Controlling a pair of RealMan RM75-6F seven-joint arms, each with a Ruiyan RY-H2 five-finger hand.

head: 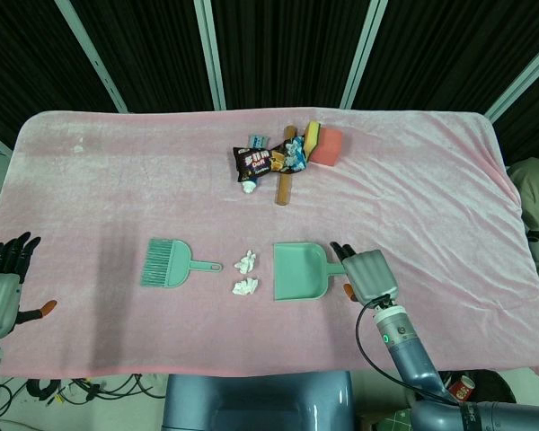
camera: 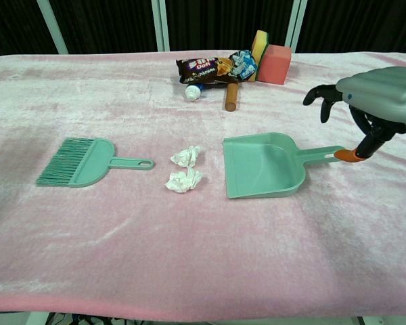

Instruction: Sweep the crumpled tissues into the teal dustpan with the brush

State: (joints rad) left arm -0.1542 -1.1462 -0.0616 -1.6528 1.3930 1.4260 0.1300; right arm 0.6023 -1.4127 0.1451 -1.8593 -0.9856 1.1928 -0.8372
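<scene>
- White crumpled tissues: two are counted, lying close together on the pink cloth, between the brush and the teal dustpan, nearer the pan's open mouth.
- Handling, as judged: very light and soft, likely to be flicked or rolled rather than pushed cleanly; the plush cloth may snag them. Short, low strokes toward the pan mouth are advised.
- Brush: one, teal, lying flat, bristles pointing away from the tissues and handle pointing toward them. Rigid plastic is presumed; the handle, near its hanging hole, is the obvious place to be gripped.
- Dustpan: one, flat on the cloth, mouth facing the tissues, handle toward the right hand. It looks light and may slide on contact, so it should be steadied at the handle.
- Right hand: nothing is held; fingers are apart and arched above the dustpan handle end, with an orange-tipped digit just beside it. Contact cannot be confirmed.
- Left hand: seen at the table's near-left edge, fingers extended and spread, nothing held, well apart from the brush.
- Clutter at the far side: one snack bag, one wooden roller, one pink block, one yellow-green sponge.
</scene>
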